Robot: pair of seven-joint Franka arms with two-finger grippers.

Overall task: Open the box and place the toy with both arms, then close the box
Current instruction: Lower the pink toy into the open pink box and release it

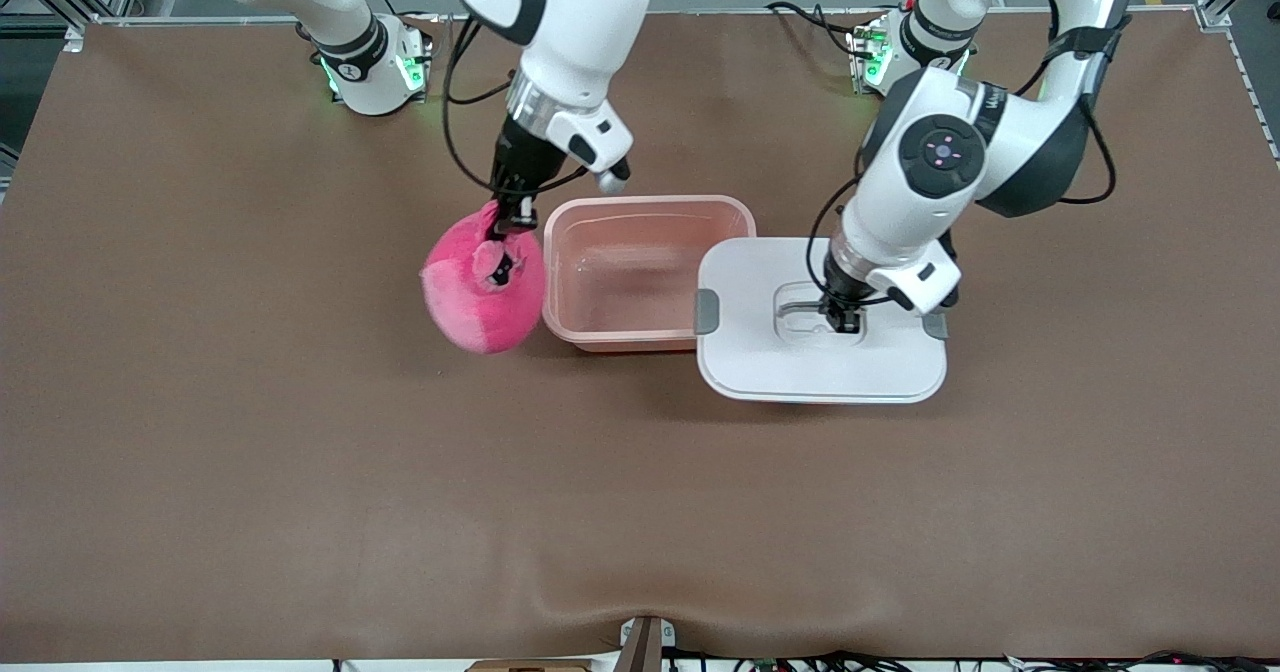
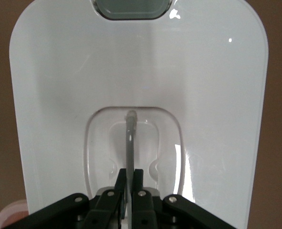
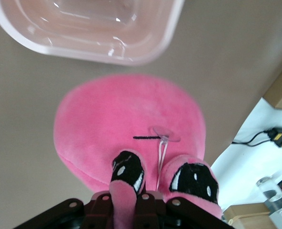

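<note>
The pink translucent box (image 1: 645, 270) stands open and empty at the table's middle; it also shows in the right wrist view (image 3: 84, 28). Its white lid (image 1: 820, 352) is off the box, beside it toward the left arm's end, overlapping the box's rim. My left gripper (image 1: 842, 320) is shut on the lid's grey centre handle (image 2: 130, 138). My right gripper (image 1: 508, 224) is shut on one eye stalk of the pink plush toy (image 1: 485, 287) and holds it hanging beside the box, toward the right arm's end. The toy's eyes (image 3: 129, 171) face the right wrist camera.
The brown table (image 1: 300, 472) stretches wide around the box. The arms' bases (image 1: 375, 67) stand at the table's edge farthest from the front camera. A grey clip (image 1: 706, 312) sits on the lid's side next to the box.
</note>
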